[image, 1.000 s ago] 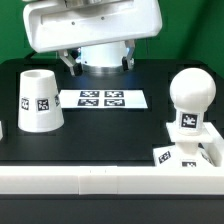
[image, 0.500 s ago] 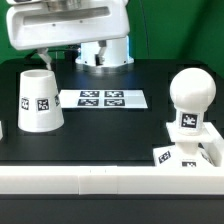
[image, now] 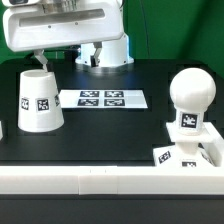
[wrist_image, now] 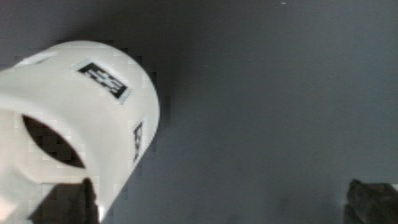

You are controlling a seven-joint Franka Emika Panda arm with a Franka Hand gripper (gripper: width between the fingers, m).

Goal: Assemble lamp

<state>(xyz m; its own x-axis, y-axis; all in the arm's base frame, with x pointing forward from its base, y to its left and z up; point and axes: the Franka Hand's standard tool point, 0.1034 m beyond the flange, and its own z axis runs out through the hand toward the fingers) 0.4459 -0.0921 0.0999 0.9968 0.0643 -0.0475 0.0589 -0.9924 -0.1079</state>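
- Surroundings: a black matte table top (image: pixel 110 125) carried the marker board (image: pixel 103 98), a thin flat white strip with printed black-and-white tags, lying flat beside and below the gripper, toward the exterior view's right of it. A low white plastic wall (image: pixel 80 180) ran along the near edge of the table, well apart from the gripper. Behind the table hung a green backdrop (image: pixel 180 30).
- Lamp shade: the white tapered cup-like plastic shade (image: pixel 39 99) stood on its wide end with a square tag facing the exterior camera. It stood directly below the gripper (image: pixel 42 62); a dark fingertip (image: pixel 41 63) hung just above its narrow top rim. Whether the two touched could not be told.
- Wrist view: the shade (wrist_image: pixel 84 120) filled one side of the picture, its dark opening and two tags visible. Two dark fingertips (wrist_image: pixel 68 203) showed at the picture's edge, one overlapping the shade's wall and the other (wrist_image: pixel 370 196) well apart from it over bare table, so the fingers stood wide apart and clamped nothing.
- Other lamp parts: the white rounded plastic bulb (image: pixel 190 100) stood upright on the white flat square base (image: pixel 190 150), both tagged, far from the gripper toward the exterior view's right, with the marker board lying between.
- Arm pose: the large white robot body (image: pixel 60 25) hung above the shade, the wrist pointing straight down at the table.
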